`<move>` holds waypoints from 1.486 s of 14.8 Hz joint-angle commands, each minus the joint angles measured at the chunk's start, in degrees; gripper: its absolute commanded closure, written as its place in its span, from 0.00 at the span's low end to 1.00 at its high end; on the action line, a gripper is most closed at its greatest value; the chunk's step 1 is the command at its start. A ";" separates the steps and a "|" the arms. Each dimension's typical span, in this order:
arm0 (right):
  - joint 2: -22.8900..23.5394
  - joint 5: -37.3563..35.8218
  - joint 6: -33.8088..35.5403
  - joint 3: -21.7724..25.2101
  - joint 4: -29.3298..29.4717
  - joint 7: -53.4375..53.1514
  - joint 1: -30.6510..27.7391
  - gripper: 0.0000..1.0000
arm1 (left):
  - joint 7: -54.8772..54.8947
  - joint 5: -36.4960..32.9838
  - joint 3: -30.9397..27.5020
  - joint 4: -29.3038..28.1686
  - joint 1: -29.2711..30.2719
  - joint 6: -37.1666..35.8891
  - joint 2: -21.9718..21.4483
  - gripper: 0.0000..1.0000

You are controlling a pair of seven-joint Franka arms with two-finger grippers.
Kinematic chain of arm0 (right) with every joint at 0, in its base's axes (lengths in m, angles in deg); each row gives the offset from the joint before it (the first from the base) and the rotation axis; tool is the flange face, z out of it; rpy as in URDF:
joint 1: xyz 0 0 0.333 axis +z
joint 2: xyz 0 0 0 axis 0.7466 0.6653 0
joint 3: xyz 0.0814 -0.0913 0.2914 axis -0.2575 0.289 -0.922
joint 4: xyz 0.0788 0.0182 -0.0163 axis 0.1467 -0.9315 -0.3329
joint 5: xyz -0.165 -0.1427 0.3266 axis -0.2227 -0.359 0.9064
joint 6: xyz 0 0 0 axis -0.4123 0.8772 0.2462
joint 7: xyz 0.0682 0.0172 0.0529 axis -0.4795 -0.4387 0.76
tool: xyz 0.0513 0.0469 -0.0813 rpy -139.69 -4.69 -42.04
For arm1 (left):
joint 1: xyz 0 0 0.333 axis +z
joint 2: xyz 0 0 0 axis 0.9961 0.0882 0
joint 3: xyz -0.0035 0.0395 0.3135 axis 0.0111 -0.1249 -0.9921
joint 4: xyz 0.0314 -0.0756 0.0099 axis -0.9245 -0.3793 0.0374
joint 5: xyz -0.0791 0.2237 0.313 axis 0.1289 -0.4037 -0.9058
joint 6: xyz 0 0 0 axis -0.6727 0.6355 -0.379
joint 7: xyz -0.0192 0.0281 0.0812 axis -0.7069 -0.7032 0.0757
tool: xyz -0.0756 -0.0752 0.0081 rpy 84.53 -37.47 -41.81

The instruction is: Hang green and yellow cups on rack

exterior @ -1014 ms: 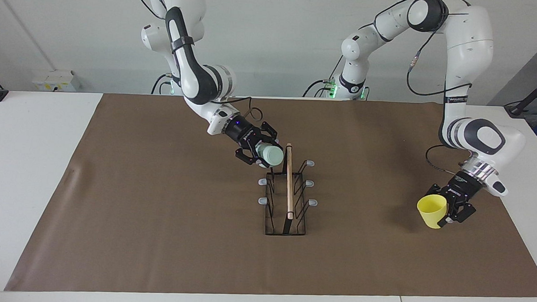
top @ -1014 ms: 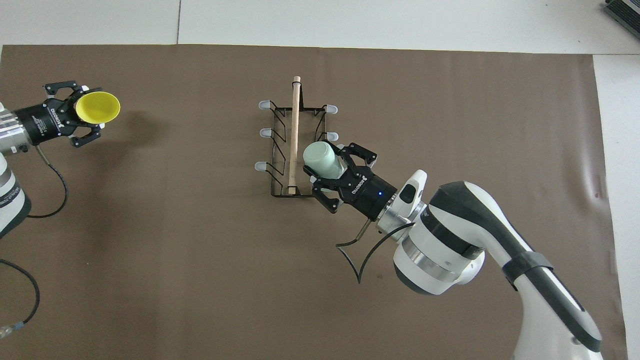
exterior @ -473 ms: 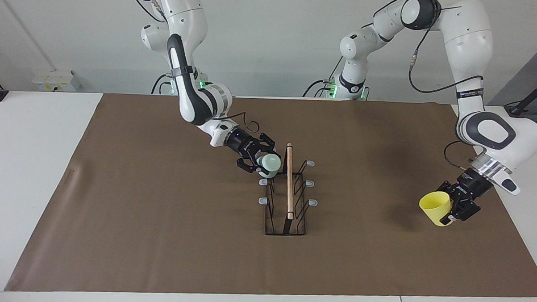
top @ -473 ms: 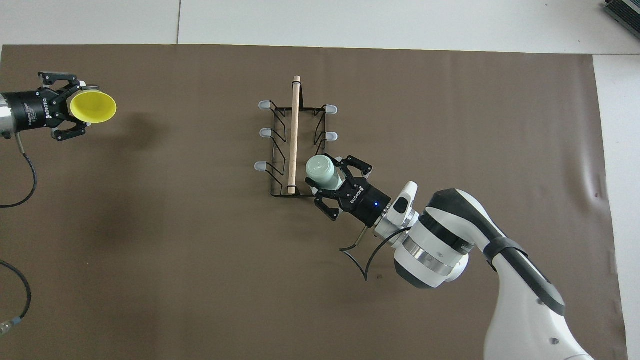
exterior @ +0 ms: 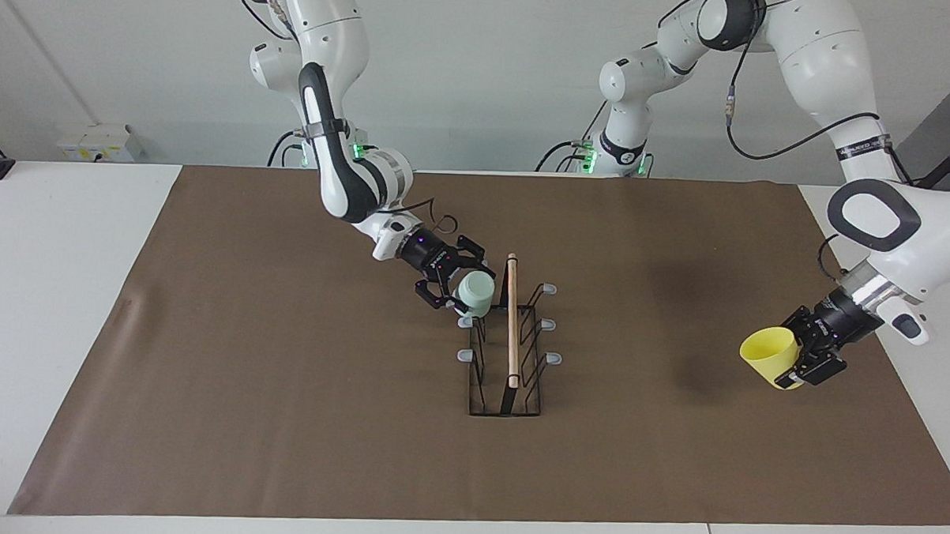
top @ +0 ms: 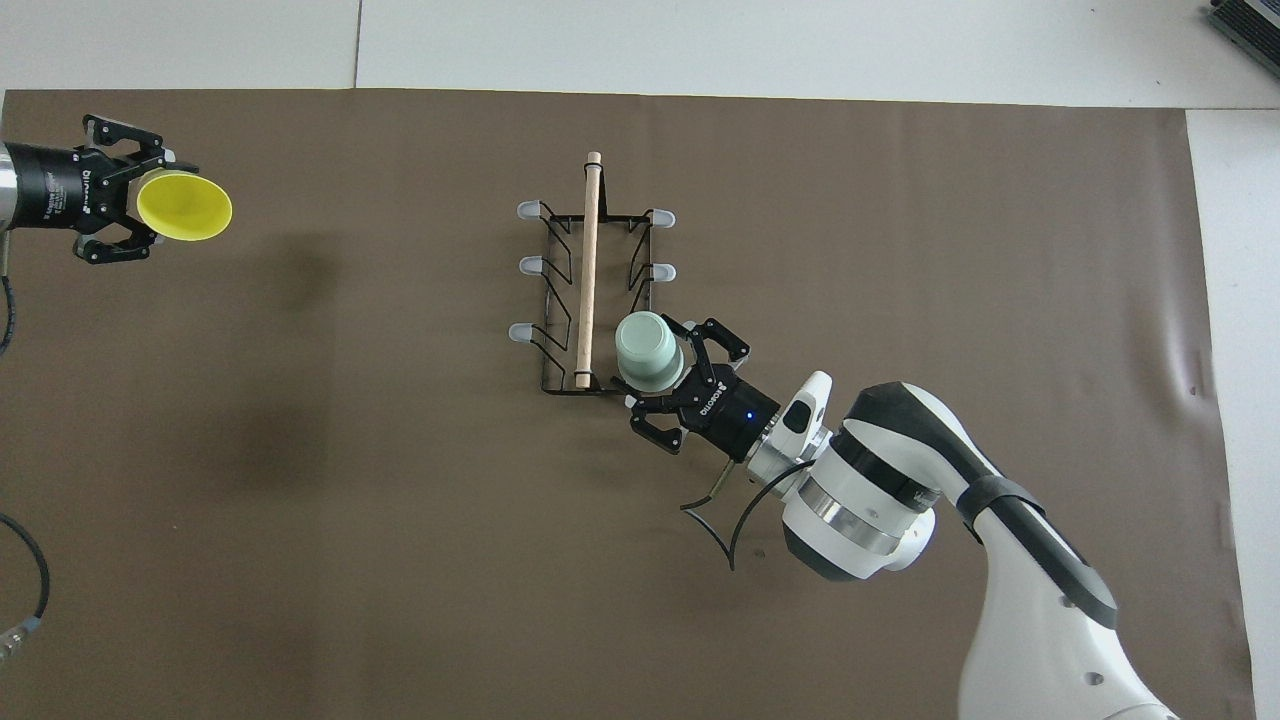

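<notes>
the black wire rack (exterior: 507,355) (top: 592,300) with a light wooden rod along its top and grey-tipped prongs on both sides stands on the brown paper mat (exterior: 281,387) (top: 900,250) near the middle of the table. the pale mint green tapered plastic cup (exterior: 475,291) (top: 649,349) sits tilted, its closed base up and toward the rod, over the prong nearest the robots on the right arm's side of the rack. the right gripper (exterior: 452,285) (top: 684,381) is around the cup, fingers at its sides; whether they clamp it or have let go i cannot tell. the bright yellow tapered plastic cup (exterior: 771,355) (top: 184,204) is in the air over the mat at the left arm's end of the table, well apart from the rack, lying nearly sideways with its open mouth toward the rack. the left gripper (exterior: 800,359) (top: 128,190) is clamped on it at the base end.
</notes>
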 commanded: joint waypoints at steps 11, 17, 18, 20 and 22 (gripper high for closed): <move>-8.44 -0.48 -19.18 -0.45 -1.79 2.44 -0.08 0.00 | -27.14 -44.39 -1.22 -0.15 -15.23 -13.64 -10.96 1.00; -8.61 -21.43 -18.47 -0.45 -1.80 2.89 -7.53 0.00 | -44.91 -58.21 -1.05 -1.72 -21.57 -19.81 -12.45 1.00; -8.61 -25.75 -18.12 -0.45 -1.36 2.89 -9.55 0.00 | -46.42 -59.53 -1.05 -2.95 -22.10 -19.98 -13.07 1.00; -8.18 -34.28 -16.63 -0.45 -0.48 2.80 -13.24 0.00 | -46.87 -61.39 -1.14 -3.49 -23.07 -20.95 -13.42 1.00; -7.47 -42.89 -15.75 -0.36 1.10 2.80 -16.32 0.00 | -47.39 -64.19 -1.14 -3.58 -23.16 -21.91 -13.42 1.00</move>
